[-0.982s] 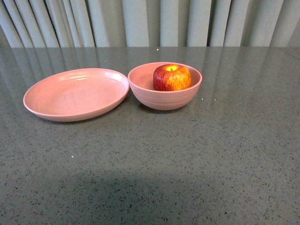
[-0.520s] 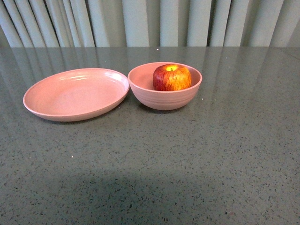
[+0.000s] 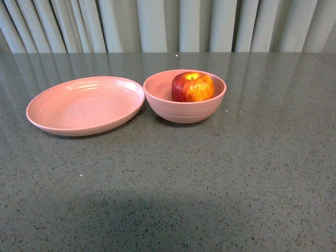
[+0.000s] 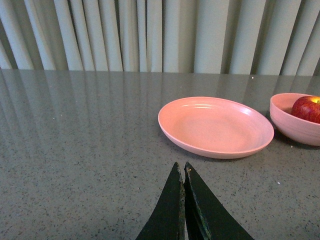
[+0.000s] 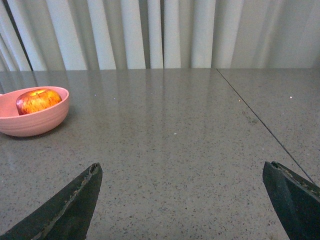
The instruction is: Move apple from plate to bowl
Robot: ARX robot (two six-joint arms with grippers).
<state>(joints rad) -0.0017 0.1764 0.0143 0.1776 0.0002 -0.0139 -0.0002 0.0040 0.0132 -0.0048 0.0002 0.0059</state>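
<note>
- Front view: nothing has shifted over the last second. The apple sits inside the bowl exactly as it did in the two earlier pictures, stem dimple up, its top rising a little above the rim. Taking the bowl as my landmark, the plate lies just to its left, rims almost touching, and it holds nothing. Neither of my arms shows here, and the grey table nearer me than the bowl is bare stone. I judge the lack of change to mean the move is done and things have settled: the apple is not rolling and the bowl is not rocking.

- Left wrist view: my left gripper has its two dark fingers pressed together to a point, with nothing between them. It hangs over the table, well apart from the bowl, with the plate lying between the two. Only part of the bowl shows at the picture's edge, with a slice of the apple in it.

- Right wrist view: my right gripper is spread wide, one finger at each lower corner of the picture, and holds nothing. It hovers over the table, well away from the bowl. The apple rests in that bowl.

- My reading: the task's goal looks met, and nothing is left for either hand to carry.
</note>
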